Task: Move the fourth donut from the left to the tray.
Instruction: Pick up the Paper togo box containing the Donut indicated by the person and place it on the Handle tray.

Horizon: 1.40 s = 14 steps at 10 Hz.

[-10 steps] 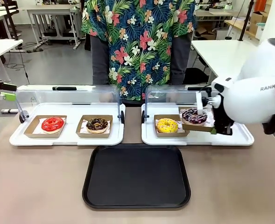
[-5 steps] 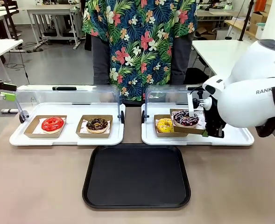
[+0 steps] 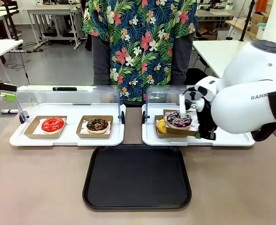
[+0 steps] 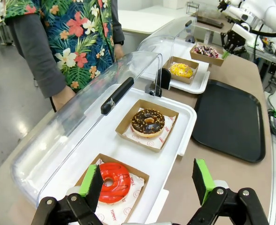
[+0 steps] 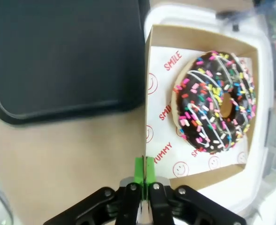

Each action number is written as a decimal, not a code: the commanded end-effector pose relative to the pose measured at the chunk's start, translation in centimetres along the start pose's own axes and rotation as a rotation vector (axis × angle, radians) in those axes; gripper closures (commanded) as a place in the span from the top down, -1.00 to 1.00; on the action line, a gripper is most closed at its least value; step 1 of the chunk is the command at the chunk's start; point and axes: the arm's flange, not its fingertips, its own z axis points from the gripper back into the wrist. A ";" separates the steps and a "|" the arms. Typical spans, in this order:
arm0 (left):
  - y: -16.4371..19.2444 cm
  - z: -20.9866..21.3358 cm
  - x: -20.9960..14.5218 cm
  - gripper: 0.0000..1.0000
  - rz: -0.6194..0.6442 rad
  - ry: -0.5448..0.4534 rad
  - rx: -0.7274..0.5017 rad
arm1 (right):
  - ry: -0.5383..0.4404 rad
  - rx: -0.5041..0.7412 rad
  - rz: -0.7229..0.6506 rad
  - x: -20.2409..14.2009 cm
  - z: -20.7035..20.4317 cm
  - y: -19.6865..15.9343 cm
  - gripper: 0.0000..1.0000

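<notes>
In the front view we see our right gripper (image 3: pixel 204 136) pinching the edge of the brown cardboard holder (image 3: pixel 180 131) that carries the fourth donut (image 3: pixel 178 119), lifted above the right white display tray (image 3: pixel 231 138) and partly covering the yellow donut (image 3: pixel 160 125). The black tray (image 3: pixel 137 177) lies on the table near the camera, well apart from the held donut. A person in a floral shirt (image 3: pixel 140 42) stands at the far side.

In the left wrist view, our left gripper (image 4: pixel 147 180) hangs with its green pads (image 4: pixel 201 180) spread apart and holding nothing, above the red donut (image 4: pixel 112 182), with the crumb-topped chocolate donut (image 4: pixel 148 123) beyond.

In the right wrist view, our right gripper's green pads (image 5: pixel 144 171) are pressed together on the holder's wall, the sprinkled donut just above them, the black tray to the upper left.
</notes>
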 end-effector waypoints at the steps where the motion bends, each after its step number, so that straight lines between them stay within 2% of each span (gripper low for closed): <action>1: -0.2 0.0 0.2 1.00 0.000 -0.002 0.003 | 0.037 -0.038 -0.058 2.8 -0.8 5.3 -0.96; 3: -0.2 0.0 0.2 1.00 0.000 -0.002 0.003 | 0.064 -0.049 -0.088 5.3 -1.3 8.7 -0.96; 5: -0.2 0.0 0.2 1.00 0.000 -0.002 0.003 | 0.048 -0.061 -0.069 7.2 -1.9 12.8 -0.96; 7: -0.2 0.0 0.2 1.00 0.000 -0.002 0.003 | 0.045 -0.057 -0.036 8.2 -3.0 15.4 -0.96; 10: -0.2 0.0 0.2 1.00 0.000 -0.002 0.003 | 0.052 -0.056 0.005 9.0 -4.9 17.6 -0.96; 14: -0.2 0.0 0.2 1.00 0.000 -0.002 0.003 | 0.063 -0.032 0.038 8.5 -6.3 18.4 -0.96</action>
